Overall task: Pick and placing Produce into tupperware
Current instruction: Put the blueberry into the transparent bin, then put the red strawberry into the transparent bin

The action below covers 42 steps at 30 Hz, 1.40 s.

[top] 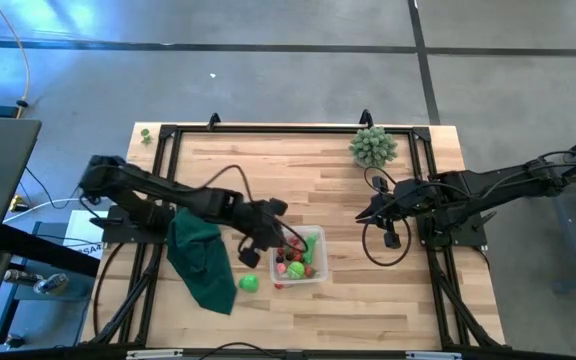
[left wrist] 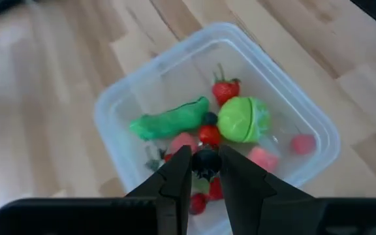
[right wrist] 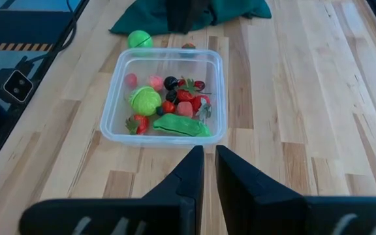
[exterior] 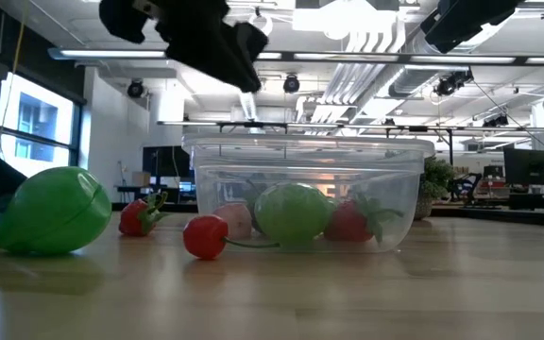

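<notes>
High view: we see the left gripper (top: 264, 243) hovering at the tupperware (top: 317, 236); the right gripper (top: 370, 214) waits well apart, near the spiky plant (top: 372, 146). Low view: a green ball (exterior: 55, 210) and two red pieces (exterior: 205, 236) lie outside the container. Left wrist view: narrowly parted fingers (left wrist: 175, 179) hang empty above the produce (left wrist: 243, 119). Right wrist view: fingers (right wrist: 189, 175) nearly together, empty.
</notes>
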Motion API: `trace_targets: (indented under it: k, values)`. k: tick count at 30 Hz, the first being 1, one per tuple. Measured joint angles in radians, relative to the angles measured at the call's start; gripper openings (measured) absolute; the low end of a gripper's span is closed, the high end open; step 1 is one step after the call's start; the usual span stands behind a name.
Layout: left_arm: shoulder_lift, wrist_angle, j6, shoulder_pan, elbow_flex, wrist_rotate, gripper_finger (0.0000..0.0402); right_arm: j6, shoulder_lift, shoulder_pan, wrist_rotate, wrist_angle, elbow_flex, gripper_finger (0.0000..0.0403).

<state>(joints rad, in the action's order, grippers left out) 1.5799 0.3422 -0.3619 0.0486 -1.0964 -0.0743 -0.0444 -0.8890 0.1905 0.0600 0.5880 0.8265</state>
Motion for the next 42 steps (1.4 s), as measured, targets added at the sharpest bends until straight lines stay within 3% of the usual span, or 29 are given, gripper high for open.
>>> trace_targets:
  k: [6, 16, 29, 42]
  values:
    - [0.122, 0.0, 0.001, 0.0, -0.027, -0.063, 0.0065, 0.0, 0.0, 0.0, 0.0, 0.0, 0.0, 0.003]
    - [0.235, -0.017, 0.018, -0.003, -0.078, -0.069, 0.0065, 0.0, 0.0, 0.0, 0.0, -0.001, 0.0, 0.003]
    - [0.264, -0.035, 0.032, -0.003, -0.086, -0.087, 0.0066, 0.0, 0.0, 0.0, 0.0, -0.001, 0.0, 0.003]
    - [0.264, -0.025, 0.029, -0.003, -0.086, -0.067, 0.0141, 0.0, 0.0, 0.0, 0.0, -0.001, 0.0, 0.003]
